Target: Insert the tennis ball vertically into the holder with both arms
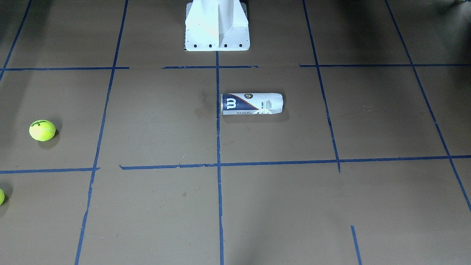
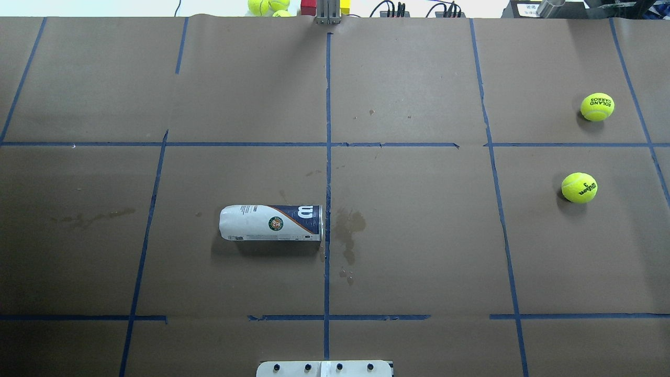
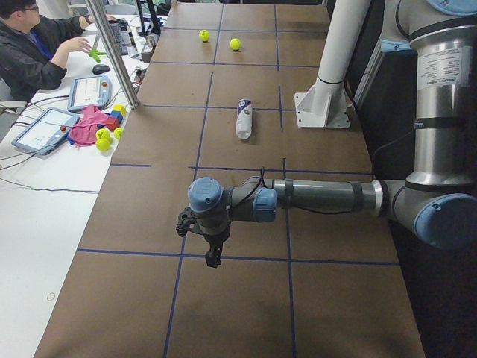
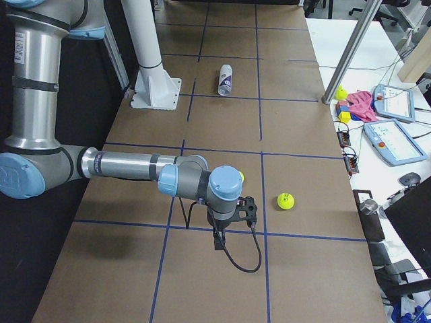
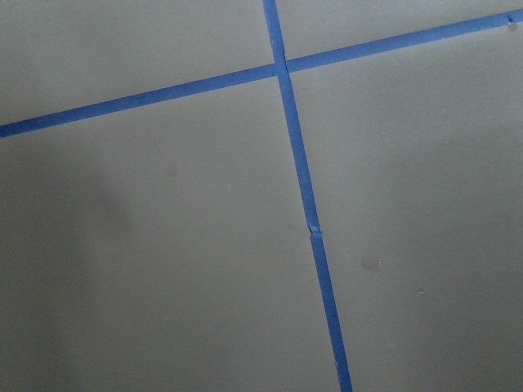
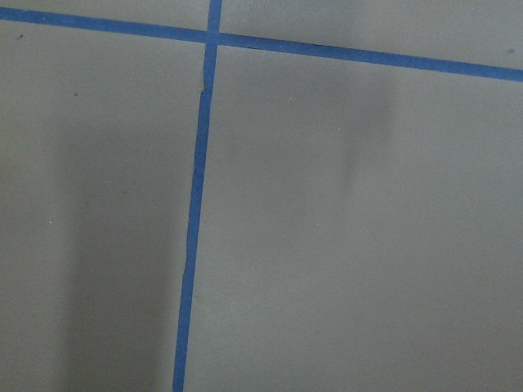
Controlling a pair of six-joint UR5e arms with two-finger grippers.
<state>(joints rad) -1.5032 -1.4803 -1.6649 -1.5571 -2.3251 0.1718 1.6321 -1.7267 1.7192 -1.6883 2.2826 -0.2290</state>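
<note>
The holder [image 2: 270,223] lies on its side near the table's middle, its "W" end toward the centre tape line; it also shows in the front view [image 1: 252,103] and both side views [image 3: 244,118] [image 4: 225,79]. Two yellow tennis balls [image 2: 597,107] [image 2: 579,187] rest on the robot's right side, far from the holder. The left gripper [image 3: 212,257] hangs above bare paper at the table's left end. The right gripper [image 4: 219,242] hangs above the paper at the right end, near one ball [image 4: 285,200]. Both are open. Both wrist views show only paper and tape.
The white pedestal base [image 1: 217,27] stands at the robot's edge behind the holder. Blue tape lines [image 2: 327,157] grid the brown paper. A metal post [image 3: 112,52], a seated operator [image 3: 37,52], tablets and spare balls [image 2: 264,6] lie along the far edge.
</note>
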